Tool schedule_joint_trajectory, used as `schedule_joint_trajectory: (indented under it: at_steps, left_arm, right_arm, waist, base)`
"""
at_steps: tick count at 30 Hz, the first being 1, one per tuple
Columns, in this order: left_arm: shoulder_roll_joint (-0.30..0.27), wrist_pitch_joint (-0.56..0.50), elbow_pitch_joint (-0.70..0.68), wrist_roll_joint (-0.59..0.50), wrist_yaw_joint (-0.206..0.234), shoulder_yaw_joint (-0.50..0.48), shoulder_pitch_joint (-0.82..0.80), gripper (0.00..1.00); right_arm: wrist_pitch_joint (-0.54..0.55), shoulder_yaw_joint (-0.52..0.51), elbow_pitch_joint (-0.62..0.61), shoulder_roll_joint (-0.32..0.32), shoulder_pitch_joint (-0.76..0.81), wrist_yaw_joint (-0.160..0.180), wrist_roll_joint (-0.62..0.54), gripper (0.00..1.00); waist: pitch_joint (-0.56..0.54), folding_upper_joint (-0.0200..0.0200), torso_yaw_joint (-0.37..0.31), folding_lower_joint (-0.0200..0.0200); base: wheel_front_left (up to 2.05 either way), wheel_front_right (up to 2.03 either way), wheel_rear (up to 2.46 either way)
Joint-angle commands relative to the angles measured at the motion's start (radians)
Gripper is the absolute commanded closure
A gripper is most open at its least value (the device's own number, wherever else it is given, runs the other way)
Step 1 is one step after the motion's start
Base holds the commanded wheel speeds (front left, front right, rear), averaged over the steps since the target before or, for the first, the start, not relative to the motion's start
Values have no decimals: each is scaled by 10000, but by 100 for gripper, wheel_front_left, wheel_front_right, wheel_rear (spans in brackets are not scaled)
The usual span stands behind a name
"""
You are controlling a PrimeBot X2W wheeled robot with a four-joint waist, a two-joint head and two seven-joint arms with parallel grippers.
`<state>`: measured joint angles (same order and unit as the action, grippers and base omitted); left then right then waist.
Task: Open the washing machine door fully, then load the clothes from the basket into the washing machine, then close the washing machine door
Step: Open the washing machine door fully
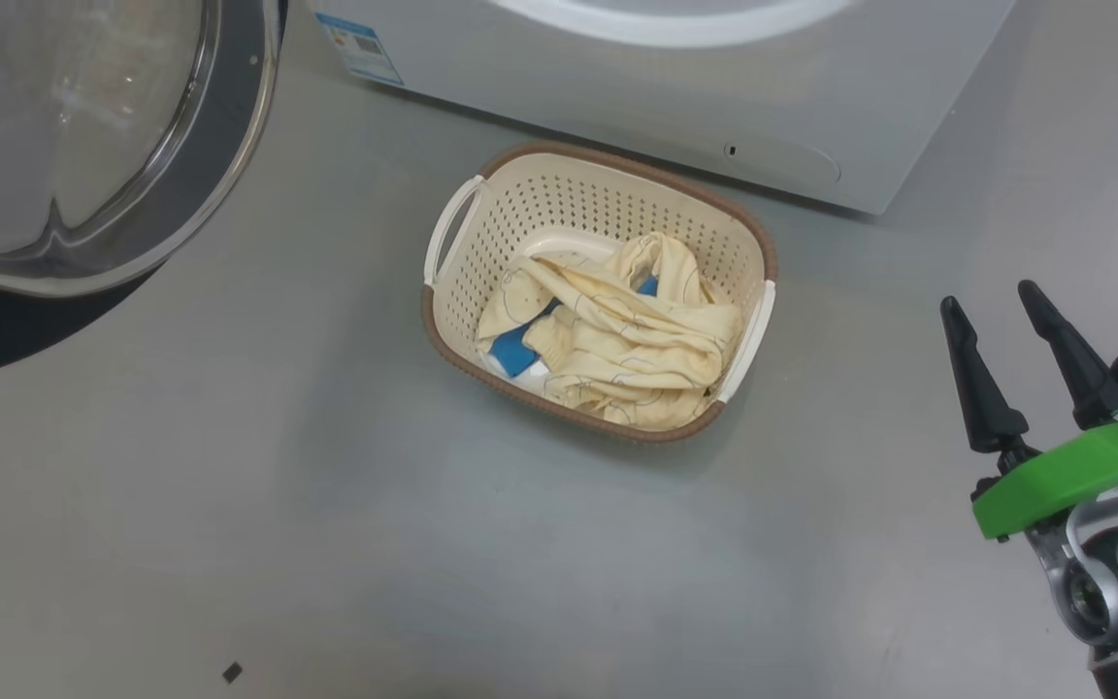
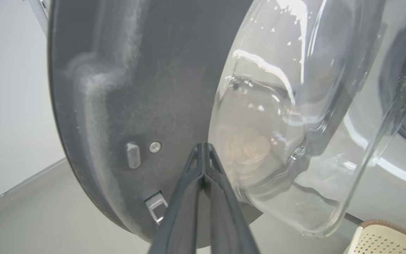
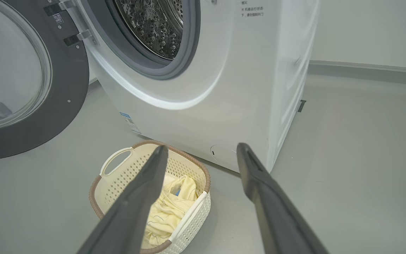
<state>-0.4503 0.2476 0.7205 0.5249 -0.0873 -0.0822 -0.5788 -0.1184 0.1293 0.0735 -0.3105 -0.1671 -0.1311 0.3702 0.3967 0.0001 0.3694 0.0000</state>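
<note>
Head view: door [image 1: 229, 146] stood open left of basket [image 1: 540, 204], clothes [image 1: 637, 340] inside. Left gripper [image 2: 203, 148] pinched shut; right gripper [image 1: 994, 301] spread wide, right of basket. Loading looked next: grasp clothes.

In the head view the top and left edges cut off the washing machine door [image 1: 244, 116], and the top edge cut away the washing machine [image 1: 617, 97] above its lower front. Print on its blue label [image 1: 360, 47] was too small to read. The clothes [image 1: 617, 340] hid most of the floor of the basket [image 1: 540, 204]. In the right wrist view a finger [image 3: 136, 204] of the right end effector [image 3: 202, 146] covered part of the basket. In the left wrist view the door's glass [image 2: 277, 123] blurred what lay behind it.
</note>
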Motion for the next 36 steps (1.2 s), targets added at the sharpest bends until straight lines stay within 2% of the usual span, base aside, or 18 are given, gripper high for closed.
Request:
schedule_joint_trajectory:
  at_steps: [1,12,21,29,36]
  left_arm:
    - [-610,121,-406,-217,-19,-193,203,100]
    - [-219,-516,-1951,-557,22,644,1296,100]
    - [269,-1571,-4084,-741,513,1321,2853,100]
    - [571,-2145,-6046,-755,880,1709,4241,100]
    - [993,-2122,-6696,-713,1104,2032,5105,100]
  right_arm:
    - [-210,142,-135,45,209,4,132,0]
    - [-919,222,578,635,565,4,465,0]
    - [-1263,292,936,1108,1050,4,646,0]
    - [-1340,243,715,1293,1338,4,518,0]
    - [-1348,165,585,1538,1495,4,-8,0]
  waist:
    - [-436,-1,-170,0]
    - [-1961,-1,-606,0]
    - [-3315,-1,-1231,0]
    - [-3860,-1,-1900,0]
    - [-4206,-1,-2434,0]
  base:
    - [0,0,0]
    - [0,0,0]
    - [0,0,0]
    - [0,0,0]
    - [0,0,0]
